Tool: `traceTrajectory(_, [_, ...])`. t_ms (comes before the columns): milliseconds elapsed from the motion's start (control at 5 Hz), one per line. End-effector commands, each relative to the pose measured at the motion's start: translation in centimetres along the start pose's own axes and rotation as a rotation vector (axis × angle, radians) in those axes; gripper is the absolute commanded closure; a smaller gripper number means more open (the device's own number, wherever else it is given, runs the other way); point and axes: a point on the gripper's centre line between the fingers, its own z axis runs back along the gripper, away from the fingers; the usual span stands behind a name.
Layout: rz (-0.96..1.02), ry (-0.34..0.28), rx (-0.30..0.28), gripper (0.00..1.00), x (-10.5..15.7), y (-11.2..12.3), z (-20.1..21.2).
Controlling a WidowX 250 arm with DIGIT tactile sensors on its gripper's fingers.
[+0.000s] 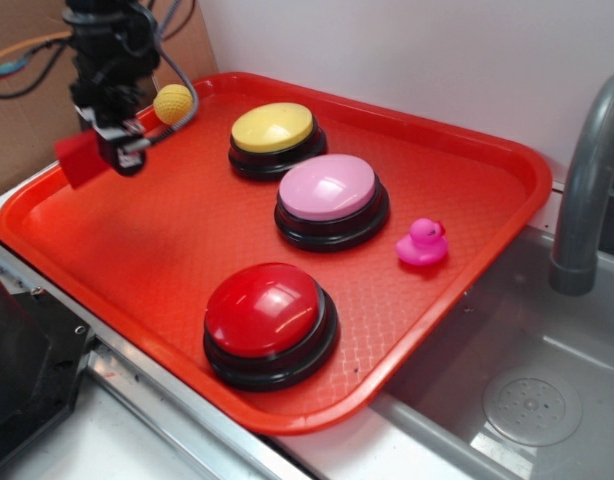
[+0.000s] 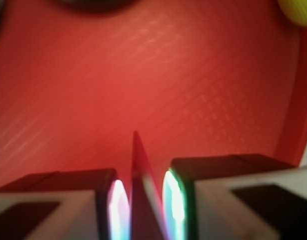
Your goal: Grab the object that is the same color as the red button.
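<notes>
The object, a small red wedge block [image 1: 79, 160], hangs above the tray's far left corner, and my gripper [image 1: 109, 148] is shut on it. In the wrist view the wedge [image 2: 141, 175] stands edge-on between the two glowing pads [image 2: 174, 202], with red tray floor beneath. The red button [image 1: 265, 312], a glossy dome on a black base, sits at the tray's near edge, well apart from the gripper.
On the red tray [image 1: 507, 165] stand a yellow button [image 1: 275, 132] and a pink button [image 1: 329, 192]. A pink duck [image 1: 423, 243] lies at the right. A yellow ball [image 1: 173, 103] rests just behind the gripper. A grey sink [image 1: 527, 400] and faucet [image 1: 585, 190] lie to the right.
</notes>
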Motion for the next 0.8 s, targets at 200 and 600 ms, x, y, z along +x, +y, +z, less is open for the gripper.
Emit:
traceTrajectory(200, [0.184, -0.127, 0.015, 1.00, -5.5, -3.2, 13.5])
traceTrajectory(600, [0.234, -0.184, 0.024, 1.00, -6.5, -3.0, 13.7])
